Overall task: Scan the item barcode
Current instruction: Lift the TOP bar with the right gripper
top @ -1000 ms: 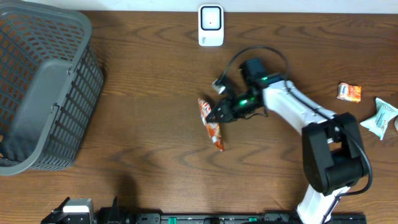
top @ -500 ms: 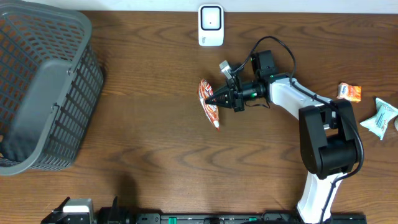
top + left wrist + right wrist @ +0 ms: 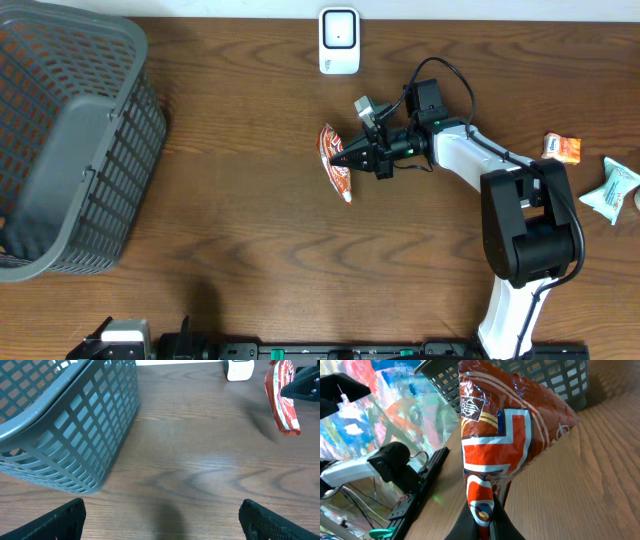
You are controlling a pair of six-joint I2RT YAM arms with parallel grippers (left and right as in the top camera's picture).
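Note:
An orange-red and white snack packet (image 3: 334, 165) hangs off the table near the middle, pinched at its edge by my right gripper (image 3: 347, 159), which is shut on it. The right wrist view shows the packet (image 3: 506, 435) standing up from between the closed fingertips (image 3: 497, 519). The packet (image 3: 283, 397) also shows in the left wrist view at the top right. A white barcode scanner (image 3: 339, 41) stands at the table's back edge, above the packet. My left gripper (image 3: 162, 522) is open over bare wood near the front of the table, with nothing between its fingers.
A large grey slatted basket (image 3: 65, 140) fills the left side. A small orange packet (image 3: 561, 148) and a pale green-white packet (image 3: 612, 190) lie at the right edge. A black rail (image 3: 330, 351) runs along the front edge.
The right arm lifted the packet off the table and carried it back toward the scanner, turning the wrist. In the last half second it barely moved. The left gripper stayed still.

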